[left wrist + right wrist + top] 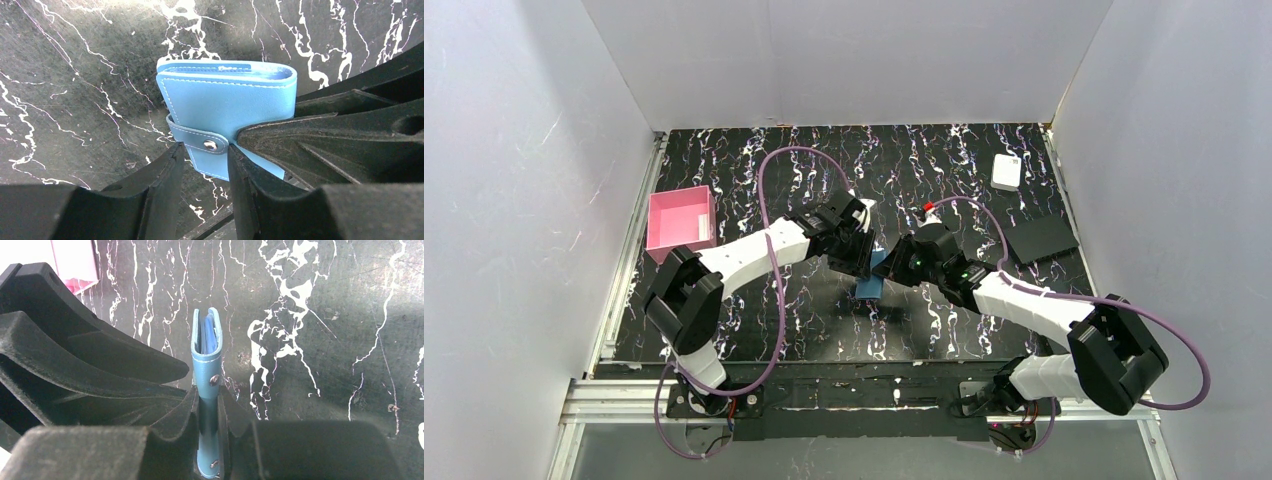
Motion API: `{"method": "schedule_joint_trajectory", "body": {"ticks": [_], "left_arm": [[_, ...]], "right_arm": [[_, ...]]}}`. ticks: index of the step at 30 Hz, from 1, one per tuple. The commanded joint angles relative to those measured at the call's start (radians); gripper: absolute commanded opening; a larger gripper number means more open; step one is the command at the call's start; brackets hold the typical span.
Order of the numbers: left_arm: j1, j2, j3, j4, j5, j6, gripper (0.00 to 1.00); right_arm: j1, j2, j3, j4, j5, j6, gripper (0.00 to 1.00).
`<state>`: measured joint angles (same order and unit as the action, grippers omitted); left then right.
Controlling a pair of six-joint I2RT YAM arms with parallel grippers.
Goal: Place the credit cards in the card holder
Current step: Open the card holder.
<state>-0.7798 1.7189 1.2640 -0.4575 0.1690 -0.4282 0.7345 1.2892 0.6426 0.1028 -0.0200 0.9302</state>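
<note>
The card holder point(870, 280) is a folded teal-blue wallet held on edge just above the table's middle. My right gripper point(207, 395) is shut on its lower part, and the snap tab point(214, 380) shows just beyond the fingertips. My left gripper point(204, 150) comes in from the other side. Its jaws stand apart, and the snap tab point(210, 145) lies at their tips, close against the right-hand finger. The wallet point(225, 100) is snapped closed, and paler blue inner layers point(206, 335) show at its top edge. No credit cards are in view.
A pink square tray point(681, 220) sits at the left edge of the black marbled table point(824, 330). A white box point(1006, 172) lies at the far right, with a flat black rectangle point(1041, 240) nearer. The two arms meet closely at the middle.
</note>
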Motion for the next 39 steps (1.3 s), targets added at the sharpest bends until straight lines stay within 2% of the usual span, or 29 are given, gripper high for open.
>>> {"method": "schedule_joint_trajectory", "body": {"ticks": [1,8,12,14,18,22,23,25,30,32,34,36,39], "left_arm": [[-0.005,0.031,0.054,-0.079,-0.095,0.009,0.32],[-0.006,0.082,0.127,-0.214,-0.282,0.041,0.20],[-0.003,0.070,0.128,-0.219,-0.299,0.058,0.02],[0.000,0.053,0.120,-0.208,-0.283,0.070,0.00],[0.036,-0.006,0.070,-0.139,-0.162,0.088,0.00],[0.079,-0.067,0.030,-0.066,0.059,0.129,0.00],[0.086,-0.090,0.012,-0.040,0.102,0.132,0.07],[0.107,-0.148,-0.044,0.034,0.199,0.115,0.27],[0.185,-0.229,-0.110,0.178,0.411,0.052,0.49],[0.217,-0.225,-0.115,0.227,0.516,0.024,0.58],[0.232,-0.230,-0.133,0.294,0.601,-0.012,0.66],[0.237,-0.241,-0.157,0.372,0.672,-0.049,0.70],[0.236,-0.251,-0.173,0.405,0.692,-0.071,0.71]], "right_arm": [[0.008,-0.048,0.072,0.058,-0.028,0.010,0.01],[0.008,-0.115,0.061,0.003,0.014,-0.002,0.01],[-0.001,-0.158,0.059,-0.043,0.070,-0.025,0.01],[-0.024,-0.165,0.048,-0.040,0.041,-0.032,0.01],[-0.115,-0.183,-0.016,0.065,-0.131,-0.070,0.01],[-0.282,-0.143,-0.095,0.257,-0.464,-0.063,0.01],[-0.316,-0.133,-0.101,0.284,-0.531,-0.071,0.01],[-0.341,-0.128,-0.104,0.327,-0.618,-0.084,0.01],[-0.351,-0.085,-0.089,0.494,-0.801,-0.007,0.01],[-0.351,-0.082,-0.073,0.493,-0.832,-0.023,0.01],[-0.351,-0.083,-0.037,0.396,-0.831,-0.088,0.01],[-0.351,-0.083,-0.024,0.380,-0.848,-0.099,0.01],[-0.351,-0.083,-0.014,0.383,-0.862,-0.101,0.01]]}}
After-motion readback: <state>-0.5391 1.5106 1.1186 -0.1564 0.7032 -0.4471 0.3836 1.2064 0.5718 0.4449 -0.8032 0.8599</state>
